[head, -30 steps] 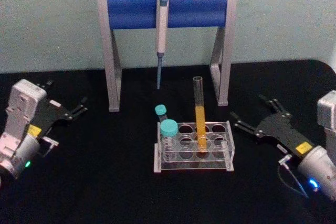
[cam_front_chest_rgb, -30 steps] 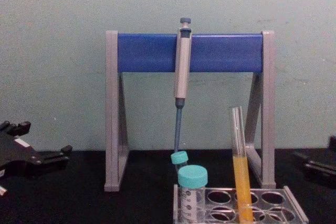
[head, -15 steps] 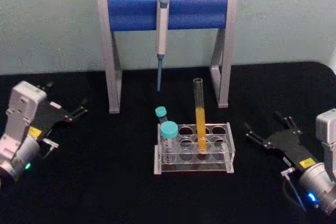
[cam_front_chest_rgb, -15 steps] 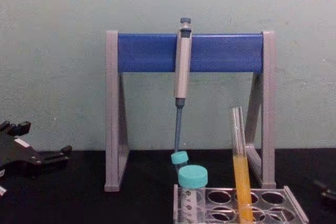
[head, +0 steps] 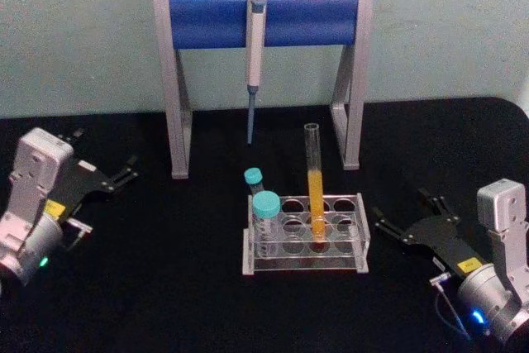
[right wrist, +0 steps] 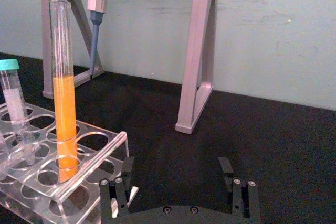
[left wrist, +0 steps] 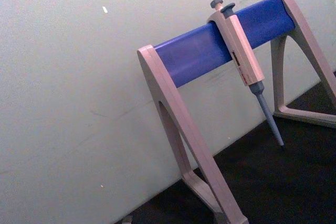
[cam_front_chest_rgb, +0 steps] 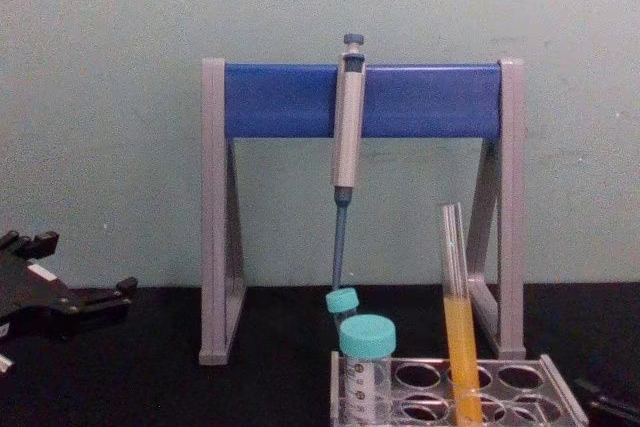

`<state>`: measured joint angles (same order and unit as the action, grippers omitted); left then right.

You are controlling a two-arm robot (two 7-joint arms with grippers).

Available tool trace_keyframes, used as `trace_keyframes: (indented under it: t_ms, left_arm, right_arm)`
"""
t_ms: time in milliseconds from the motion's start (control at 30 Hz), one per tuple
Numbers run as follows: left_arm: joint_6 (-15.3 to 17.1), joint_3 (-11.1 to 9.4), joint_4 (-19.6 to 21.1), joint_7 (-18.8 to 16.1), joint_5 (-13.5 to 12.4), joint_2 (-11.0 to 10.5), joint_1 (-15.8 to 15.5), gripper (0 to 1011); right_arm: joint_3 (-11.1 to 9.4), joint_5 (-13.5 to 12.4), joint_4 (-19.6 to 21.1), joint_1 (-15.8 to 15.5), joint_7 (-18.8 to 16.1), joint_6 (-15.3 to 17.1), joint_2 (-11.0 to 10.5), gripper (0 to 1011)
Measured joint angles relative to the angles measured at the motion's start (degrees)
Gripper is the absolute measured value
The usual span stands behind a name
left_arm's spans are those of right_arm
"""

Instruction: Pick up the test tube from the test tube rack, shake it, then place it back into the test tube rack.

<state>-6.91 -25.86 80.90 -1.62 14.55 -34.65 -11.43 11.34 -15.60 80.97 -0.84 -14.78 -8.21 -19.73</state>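
The right gripper (head: pixel 402 221) hovers empty, fingers spread wide, just beside the clear plastic test tube rack (head: pixel 306 234); the left gripper (head: pixel 111 173) idles apart, also spread.

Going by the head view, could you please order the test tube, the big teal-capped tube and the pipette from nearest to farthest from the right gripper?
From the right gripper, open at the table's right:
1. Test tube, upright in the rack's middle.
2. Big teal-capped tube, at the rack's left end.
3. Pipette, hanging on the stand at the back.
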Motion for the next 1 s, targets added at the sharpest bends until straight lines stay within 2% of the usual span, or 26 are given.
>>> trace_keyframes:
  t_ms: [1000]
  left_arm:
    - [0.0, 0.0, 0.0, 0.0, 0.0, 0.0, 0.0, 1001]
  right_arm:
    - [0.1, -0.2, 0.2, 0.0, 0.0, 0.0, -0.2, 1000]
